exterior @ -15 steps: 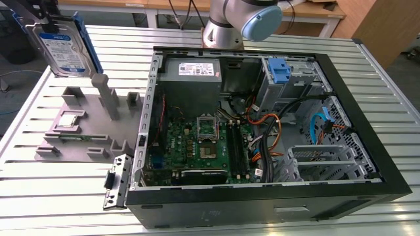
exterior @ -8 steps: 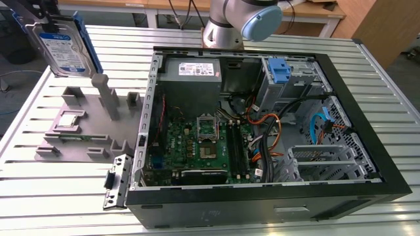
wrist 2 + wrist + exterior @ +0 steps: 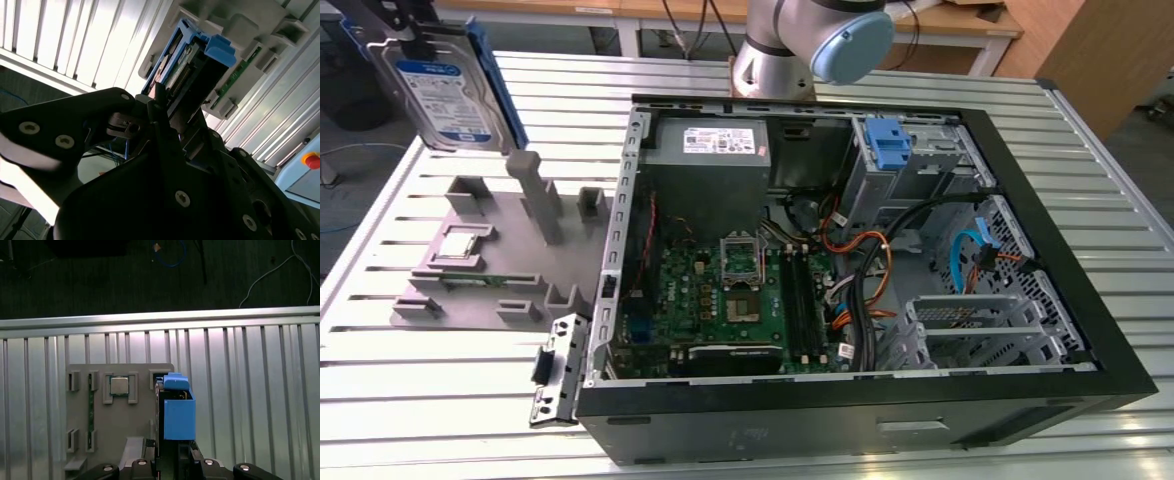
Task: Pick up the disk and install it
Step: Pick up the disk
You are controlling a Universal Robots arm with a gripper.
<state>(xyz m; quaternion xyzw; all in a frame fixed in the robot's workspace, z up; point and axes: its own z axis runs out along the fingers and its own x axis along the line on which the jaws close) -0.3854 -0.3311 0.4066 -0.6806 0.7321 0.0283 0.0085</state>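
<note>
The disk (image 3: 447, 95) is a silver drive with a white-and-blue label in a blue carrier bracket. It hangs upright in the air above the grey fixture plate (image 3: 480, 270), at the exterior view's left. My gripper (image 3: 414, 30) is shut on its upper end. In both wrist views the disk (image 3: 192, 65) (image 3: 177, 410) juts out from between the dark fingers (image 3: 155, 107), blue carrier end outermost. In the first wrist view the gripper (image 3: 167, 452) sits over the fixture plate (image 3: 115, 425).
The open computer case (image 3: 854, 250) lies on the slatted table (image 3: 454, 400), with its motherboard, a grey power supply (image 3: 714, 145) and a drive bay holding a blue bracket (image 3: 887, 145). The fixture holds a chip (image 3: 119, 386) and a memory stick (image 3: 91, 405). A red button (image 3: 312, 161) sits off the table.
</note>
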